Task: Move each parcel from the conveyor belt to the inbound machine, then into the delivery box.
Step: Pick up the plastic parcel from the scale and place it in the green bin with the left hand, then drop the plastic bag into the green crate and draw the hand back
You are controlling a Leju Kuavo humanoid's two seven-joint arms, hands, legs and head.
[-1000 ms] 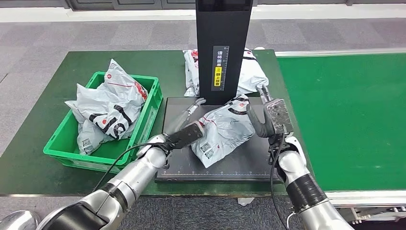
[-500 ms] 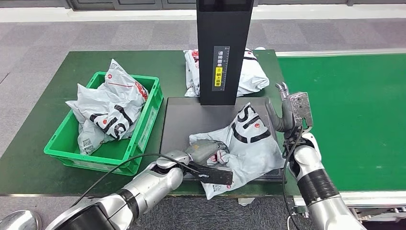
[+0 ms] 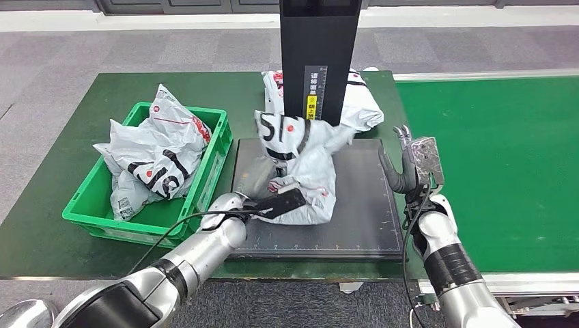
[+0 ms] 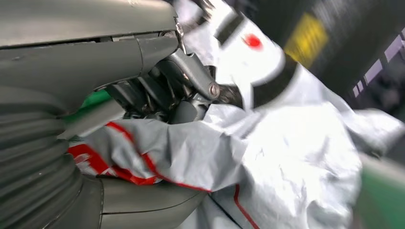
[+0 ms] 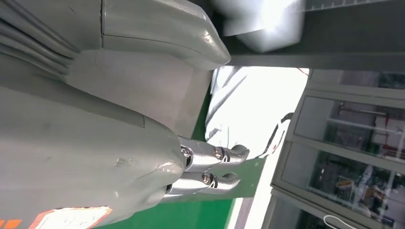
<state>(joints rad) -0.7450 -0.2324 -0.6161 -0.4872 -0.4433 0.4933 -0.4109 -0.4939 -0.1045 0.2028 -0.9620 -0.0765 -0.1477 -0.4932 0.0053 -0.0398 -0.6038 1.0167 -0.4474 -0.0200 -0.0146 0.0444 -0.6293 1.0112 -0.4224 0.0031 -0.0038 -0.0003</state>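
The parcel (image 3: pixel 300 167), centre frame in the head view, hangs bunched over the black scanner plate (image 3: pixel 362 212), gripped by the left hand (image 3: pixel 263 179). The right hand (image 3: pixel 410 160), right of centre, holds nothing, fingers loosely apart. At left, a green box (image 3: pixel 212 174) holds more parcels on the bench (image 3: pixel 61 171).

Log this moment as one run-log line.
left hand: holds parcel lifted above scanner plate | right hand: open, at plate's right edge | green box: holds parcels

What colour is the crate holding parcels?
Green crate, clearest in the head view.
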